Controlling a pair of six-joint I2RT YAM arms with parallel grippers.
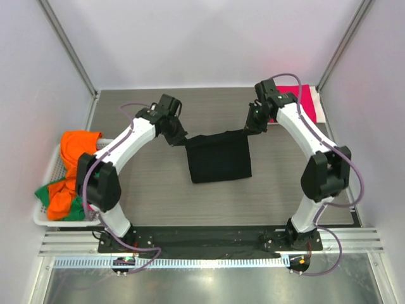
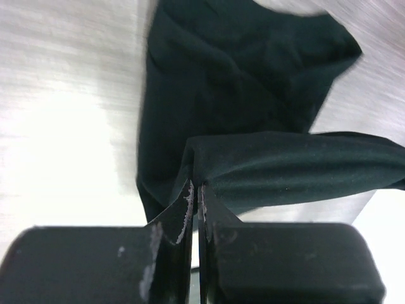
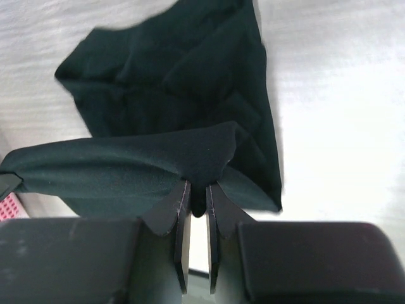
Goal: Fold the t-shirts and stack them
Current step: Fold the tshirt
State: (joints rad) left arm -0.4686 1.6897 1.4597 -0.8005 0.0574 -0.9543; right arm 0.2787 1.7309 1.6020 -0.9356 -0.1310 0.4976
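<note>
A black t-shirt (image 1: 218, 157) lies partly folded in the middle of the table, its far edge lifted off the surface. My left gripper (image 1: 178, 139) is shut on its far-left corner (image 2: 209, 158). My right gripper (image 1: 252, 126) is shut on its far-right corner (image 3: 202, 152). The cloth stretches taut between the two grippers and hangs down to the table. A crimson-pink t-shirt (image 1: 302, 101) lies folded at the far right, behind the right arm. Orange (image 1: 76, 147) and green (image 1: 45, 192) shirts are heaped in the basket at the left.
A white mesh basket (image 1: 49, 172) stands at the table's left edge, beside the left arm. White enclosure walls stand on three sides. A metal rail runs along the near edge (image 1: 209, 244).
</note>
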